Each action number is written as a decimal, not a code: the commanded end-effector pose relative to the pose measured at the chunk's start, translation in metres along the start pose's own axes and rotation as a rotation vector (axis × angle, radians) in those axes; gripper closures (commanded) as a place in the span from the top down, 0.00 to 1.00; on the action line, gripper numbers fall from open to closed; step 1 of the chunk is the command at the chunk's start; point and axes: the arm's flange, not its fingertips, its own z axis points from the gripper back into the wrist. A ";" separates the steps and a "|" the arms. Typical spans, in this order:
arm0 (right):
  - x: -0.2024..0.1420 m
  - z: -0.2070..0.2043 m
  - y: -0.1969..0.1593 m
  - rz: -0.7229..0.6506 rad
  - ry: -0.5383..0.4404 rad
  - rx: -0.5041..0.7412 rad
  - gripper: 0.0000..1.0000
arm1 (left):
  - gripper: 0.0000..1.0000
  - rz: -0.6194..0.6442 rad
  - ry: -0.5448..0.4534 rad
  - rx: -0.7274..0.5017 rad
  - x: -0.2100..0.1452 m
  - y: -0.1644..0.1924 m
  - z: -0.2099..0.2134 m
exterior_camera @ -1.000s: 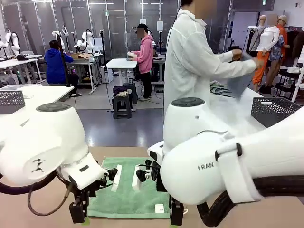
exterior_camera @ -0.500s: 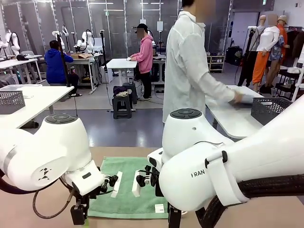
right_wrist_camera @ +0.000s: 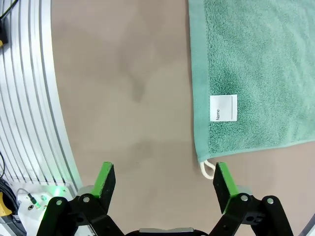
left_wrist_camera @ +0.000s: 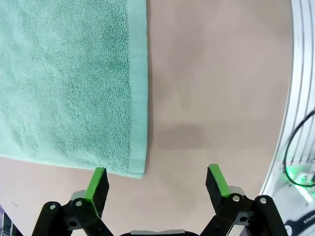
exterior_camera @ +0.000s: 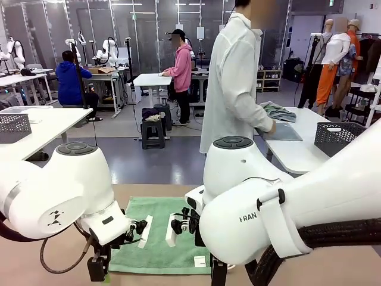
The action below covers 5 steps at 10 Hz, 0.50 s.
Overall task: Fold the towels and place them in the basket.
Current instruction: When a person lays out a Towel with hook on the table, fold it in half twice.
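While the left gripper [left_wrist_camera: 157,177] and right gripper [right_wrist_camera: 162,174] hang spread wide and empty, you're lining up the first fold. The mint green towel [exterior_camera: 158,238] lies flat on the table [left_wrist_camera: 211,73] at six o'clock in the front view, with a near corner just inside one pad of each gripper. Next, I judge, lower both, pinch those corners and carry them toward twelve o'clock.

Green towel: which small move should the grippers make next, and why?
Probably lower the left gripper and the right gripper and shut them on the near corners. The towel lies flat on the table, and both grippers are open, each hovering with a towel corner between its jaws.
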 end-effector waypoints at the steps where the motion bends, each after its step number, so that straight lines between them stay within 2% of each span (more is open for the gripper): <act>1: 0.000 -0.008 -0.004 0.037 0.000 0.016 1.00 | 1.00 -0.005 0.007 0.014 -0.001 0.000 -0.003; 5: -0.002 -0.039 -0.019 0.094 -0.004 0.039 1.00 | 1.00 0.008 -0.001 0.021 -0.005 0.007 -0.022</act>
